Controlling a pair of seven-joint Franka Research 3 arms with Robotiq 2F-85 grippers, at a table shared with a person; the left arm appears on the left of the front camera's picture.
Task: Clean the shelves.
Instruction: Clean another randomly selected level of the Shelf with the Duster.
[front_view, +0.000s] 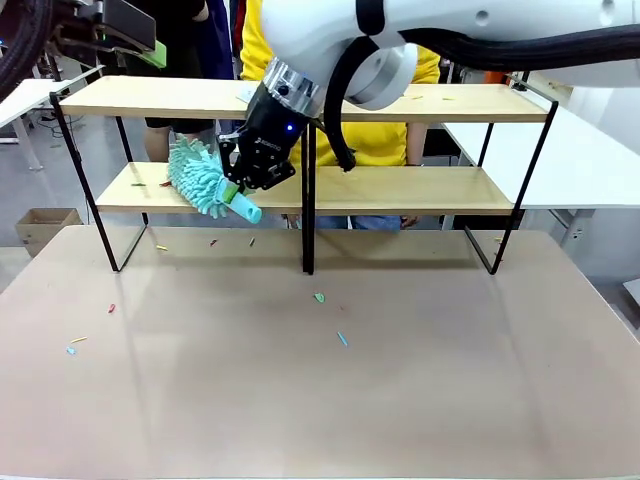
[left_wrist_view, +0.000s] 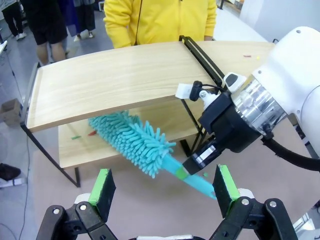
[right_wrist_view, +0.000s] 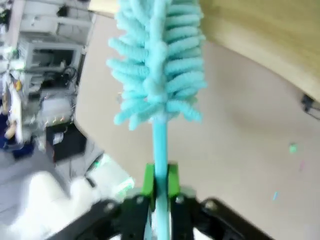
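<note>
The shelves (front_view: 420, 188), two long light-wood boards in a thin black metal frame with a black centre divider, stand across the far part of the beige surface (front_view: 400, 400). A fluffy turquoise microfibre duster on a turquoise plastic handle (front_view: 200, 178) reaches in between the boards, its head over the left half of the lower one, left of the divider. I cannot tell whether it presses on the wood. A small green scrap (left_wrist_view: 75, 136) and a red one (left_wrist_view: 92, 133) lie on that lower board just beyond the head.

The right pincer (front_view: 238, 190) is clamped tight on the duster's handle just below the fluffy head, green pads on either side, with the handle's end sticking out past it. The left pincer (left_wrist_view: 165, 187) hangs in front of the rack with its jaws spread wide and nothing between them.

Small coloured scraps (front_view: 320, 297) are scattered on the surface in front of the shelves. A person in a yellow top (front_view: 380, 140) stands behind the rack.
</note>
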